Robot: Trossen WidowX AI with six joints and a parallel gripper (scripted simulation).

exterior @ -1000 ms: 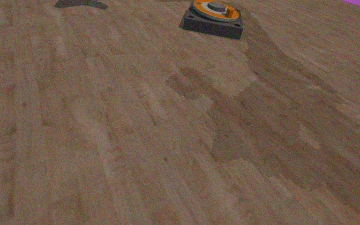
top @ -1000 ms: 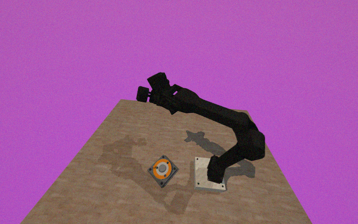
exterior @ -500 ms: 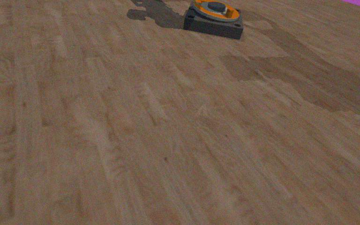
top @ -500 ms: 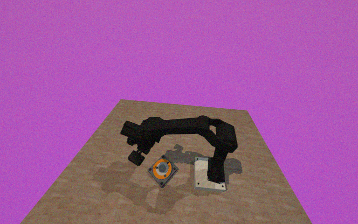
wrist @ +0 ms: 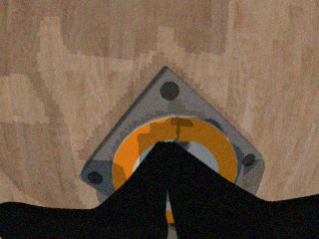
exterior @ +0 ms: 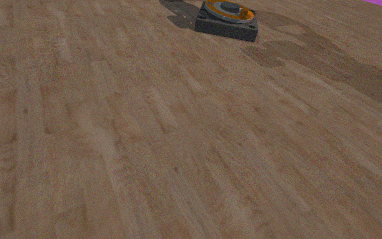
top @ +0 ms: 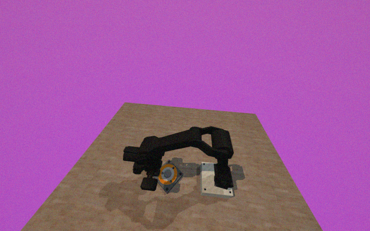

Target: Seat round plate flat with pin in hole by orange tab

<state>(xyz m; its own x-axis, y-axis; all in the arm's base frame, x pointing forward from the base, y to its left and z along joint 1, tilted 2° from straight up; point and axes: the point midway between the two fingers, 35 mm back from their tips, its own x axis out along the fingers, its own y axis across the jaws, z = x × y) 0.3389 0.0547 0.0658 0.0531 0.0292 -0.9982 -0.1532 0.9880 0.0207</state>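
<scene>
The round plate [top: 175,174] [exterior: 221,12] [wrist: 125,159] has an orange ring and sits around the dark post [top: 167,173] [exterior: 229,7] on the grey square base [top: 171,187] [exterior: 225,30] [wrist: 150,105]. In the exterior view the plate is tilted, lower toward the front right, with a gap under part of its rim. Its orange tab [exterior: 244,13] [wrist: 184,121] stands up near the rim. The pin cannot be made out. My gripper [wrist: 164,149] is shut and empty. In the wrist view its fingertips overlap the plate's middle and hide the post; whether they touch anything cannot be told.
A pale mounting slab [top: 208,179] lies right of the base under the arm's foot. The arm [top: 174,138] arches from there over to the base's left side. Both stand on a wooden table [top: 114,130], whose far edge shows behind the arm.
</scene>
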